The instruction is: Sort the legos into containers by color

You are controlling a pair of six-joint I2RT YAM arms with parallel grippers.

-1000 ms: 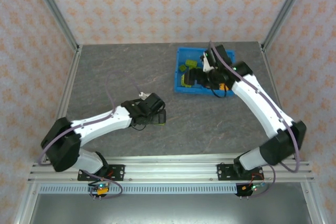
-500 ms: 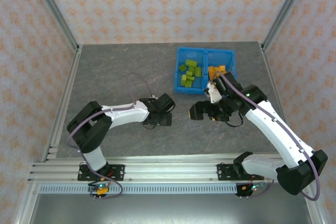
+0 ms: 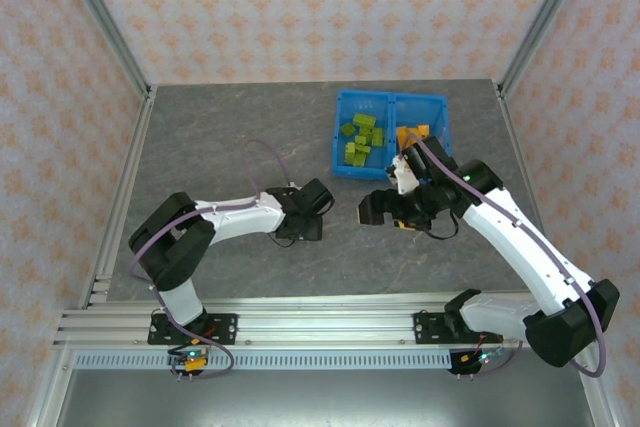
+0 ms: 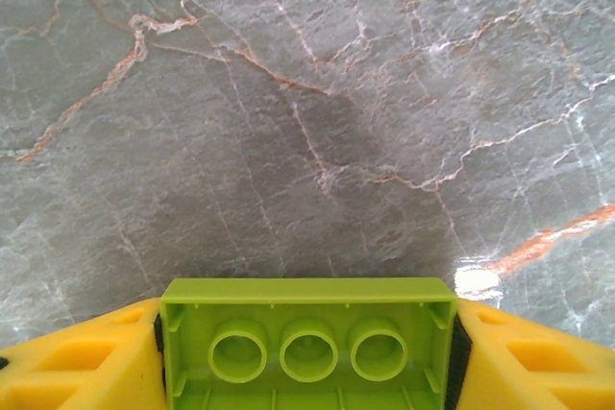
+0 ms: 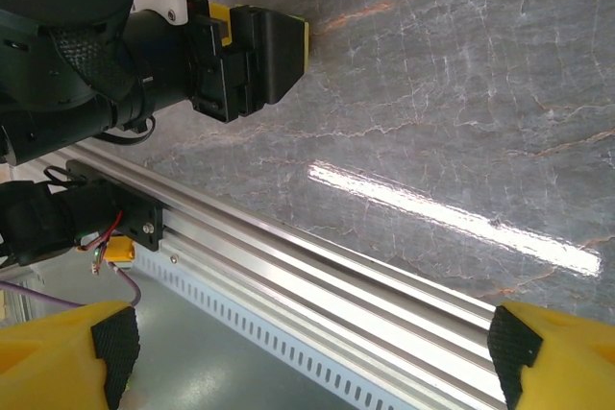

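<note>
Green lego (image 4: 307, 343), left tool (image 4: 307, 364) tighter now

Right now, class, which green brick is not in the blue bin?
The lime-green brick in the left end effector, hollow underside facing the wrist camera; the other green bricks lie in the left compartment of the bin.

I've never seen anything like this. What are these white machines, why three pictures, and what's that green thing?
Two white robot arms are bolted to a metal rail along the front edge of a grey marbled table. One picture looks down from above; the other two come from a camera on each arm's wrist. Each arm ends in a two-finger gripper. The left gripper holds a green lego, its hollow underside facing the camera. The right gripper is open and empty. A blue bin holds green legos in one half, orange legos in the other.
</note>
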